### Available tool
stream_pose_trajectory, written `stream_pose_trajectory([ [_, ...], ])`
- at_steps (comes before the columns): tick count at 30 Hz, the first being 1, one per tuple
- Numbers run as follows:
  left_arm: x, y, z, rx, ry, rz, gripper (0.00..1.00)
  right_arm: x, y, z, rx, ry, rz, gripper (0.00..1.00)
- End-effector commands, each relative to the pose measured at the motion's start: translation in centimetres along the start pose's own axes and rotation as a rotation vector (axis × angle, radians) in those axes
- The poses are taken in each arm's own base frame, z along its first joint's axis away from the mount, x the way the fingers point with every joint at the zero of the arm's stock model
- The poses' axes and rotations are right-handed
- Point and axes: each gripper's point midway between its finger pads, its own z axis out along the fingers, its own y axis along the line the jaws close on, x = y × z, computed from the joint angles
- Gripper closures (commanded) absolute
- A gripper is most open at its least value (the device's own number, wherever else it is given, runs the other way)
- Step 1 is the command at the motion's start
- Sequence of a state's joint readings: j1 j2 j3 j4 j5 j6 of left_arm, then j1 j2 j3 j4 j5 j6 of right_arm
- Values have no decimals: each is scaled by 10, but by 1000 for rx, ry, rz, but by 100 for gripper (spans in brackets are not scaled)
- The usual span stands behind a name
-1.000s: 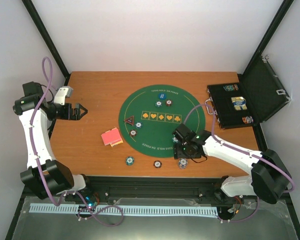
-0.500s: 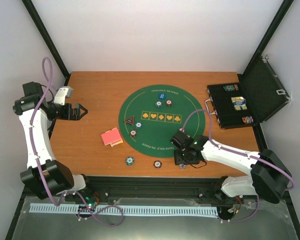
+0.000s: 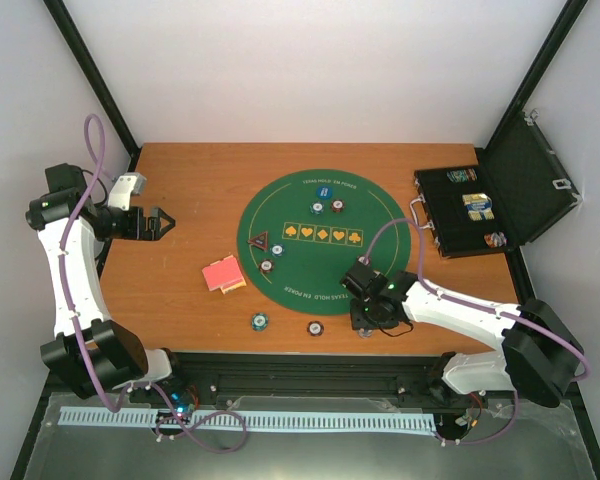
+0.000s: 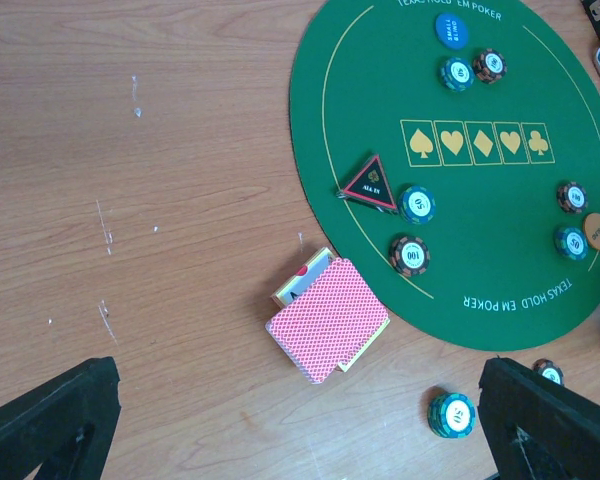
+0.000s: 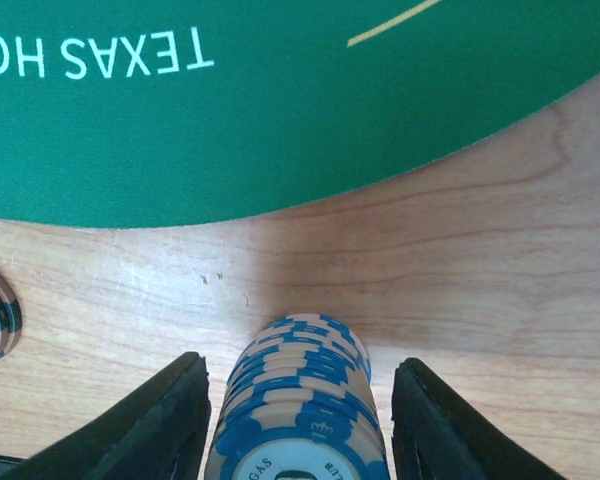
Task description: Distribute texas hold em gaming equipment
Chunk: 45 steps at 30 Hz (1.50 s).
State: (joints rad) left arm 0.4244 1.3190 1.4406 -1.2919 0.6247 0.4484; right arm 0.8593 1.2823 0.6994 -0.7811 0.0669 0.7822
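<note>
A stack of blue-and-tan poker chips [image 5: 298,410] stands on the wood just off the green mat's near edge. My right gripper [image 5: 300,365] straddles it, open, with a narrow gap on each side; from above, the right gripper [image 3: 366,320] hides the stack. My left gripper [image 3: 160,222] hovers open over the table's left side, holding nothing. The pink-red-backed cards [image 4: 330,318] lie left of the mat. On the mat are the black triangular button [image 4: 368,183], blue button [image 4: 452,30], orange button [image 4: 598,232] and several chips. A teal chip stack [image 4: 452,413] sits near the front edge.
The round green felt mat [image 3: 320,215] fills the table's middle. An open black case [image 3: 470,210] with more chips and a card box lies at the right. Another chip stack [image 3: 314,327] stands near the front edge, left of the right gripper.
My right gripper has come down and toward the front edge over the blue-and-tan stack, and its jaws have narrowed around it. The left arm has not moved.
</note>
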Motion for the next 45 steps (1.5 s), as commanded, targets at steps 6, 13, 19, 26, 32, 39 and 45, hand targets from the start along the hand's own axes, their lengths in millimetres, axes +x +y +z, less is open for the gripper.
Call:
stream_pose_trajectory([
  [6,-5,-7,-11,-9,-27,16,0,1,3,-9,-16,-22,-5,45],
  [13,-5,-6,-10,-8,-26,13,0,8,5,-7,-10,-11,-19,45],
  [19,-6,-7,-12,-9,-32,16,0,11,3,-6,1,-7,-22,46],
  [26,-5,-6,-11,-14,-27,20,0,13,-4,-5,34,-6,-25,48],
  [32,-5,-6,-12,-20,-27,25,0,12,-6,-6,42,-11,-25,52],
  [39,-5,-6,-13,-25,-30,29,0,11,-4,-9,28,-18,-27,62],
  [45,-6,-7,-13,-22,-31,29,0,4,1,-20,12,-40,-31,75],
])
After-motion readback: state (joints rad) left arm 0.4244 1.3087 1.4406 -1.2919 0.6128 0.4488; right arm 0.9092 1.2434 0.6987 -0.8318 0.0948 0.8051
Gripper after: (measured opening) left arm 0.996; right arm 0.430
